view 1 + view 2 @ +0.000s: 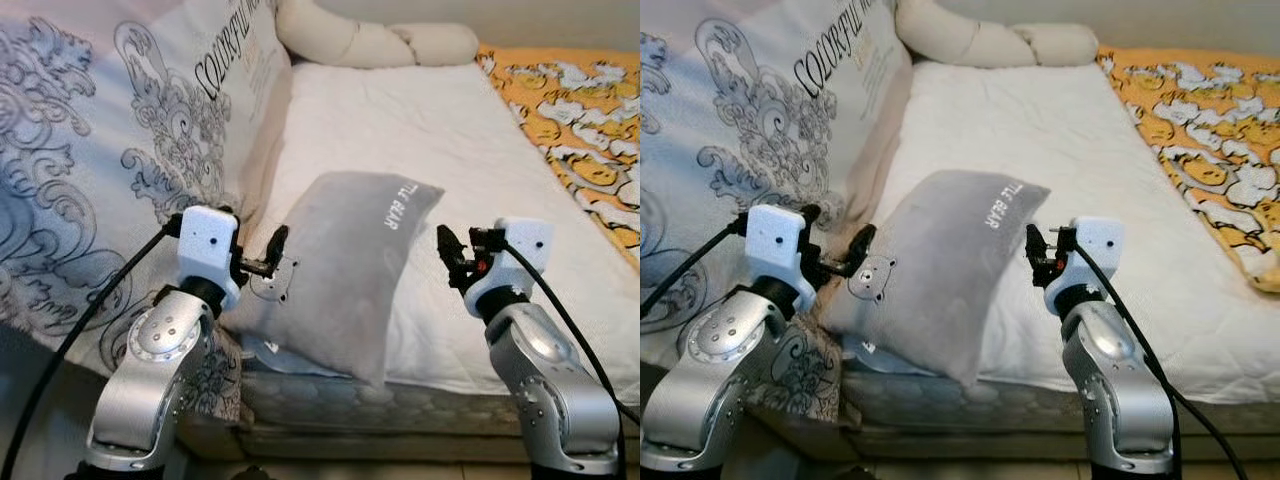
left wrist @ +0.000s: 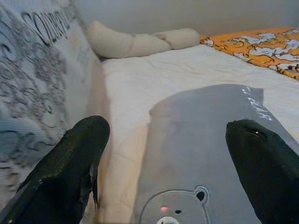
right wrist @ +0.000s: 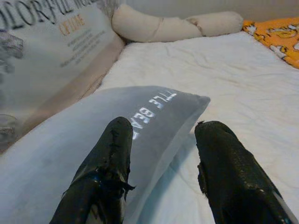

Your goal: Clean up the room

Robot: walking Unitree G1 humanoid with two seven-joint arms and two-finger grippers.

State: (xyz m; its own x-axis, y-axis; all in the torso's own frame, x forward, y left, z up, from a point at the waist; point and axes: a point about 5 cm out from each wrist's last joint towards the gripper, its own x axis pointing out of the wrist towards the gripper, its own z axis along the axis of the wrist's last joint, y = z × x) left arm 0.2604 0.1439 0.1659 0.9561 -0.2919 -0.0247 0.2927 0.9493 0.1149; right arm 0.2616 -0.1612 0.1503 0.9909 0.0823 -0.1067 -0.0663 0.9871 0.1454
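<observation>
A grey pillow (image 1: 340, 260) printed with white letters and a bear face lies tilted on the white mattress (image 1: 430, 130), its lower end hanging over the front edge. My left gripper (image 1: 270, 262) is open at the pillow's left edge by the bear face. In the left wrist view its fingers (image 2: 70, 172) spread wide, with the pillow (image 2: 210, 154) just ahead between them. My right gripper (image 1: 450, 258) is open beside the pillow's right edge. In the right wrist view one of its fingers (image 3: 105, 168) is over the pillow (image 3: 70, 140) and the other over the sheet.
A large grey-and-white patterned quilt (image 1: 100, 150) leans along the bed's left side. A beige bolster (image 1: 370, 42) lies at the far end, and an orange patterned blanket (image 1: 580, 130) covers the right side. The bed's front edge is just before my arms.
</observation>
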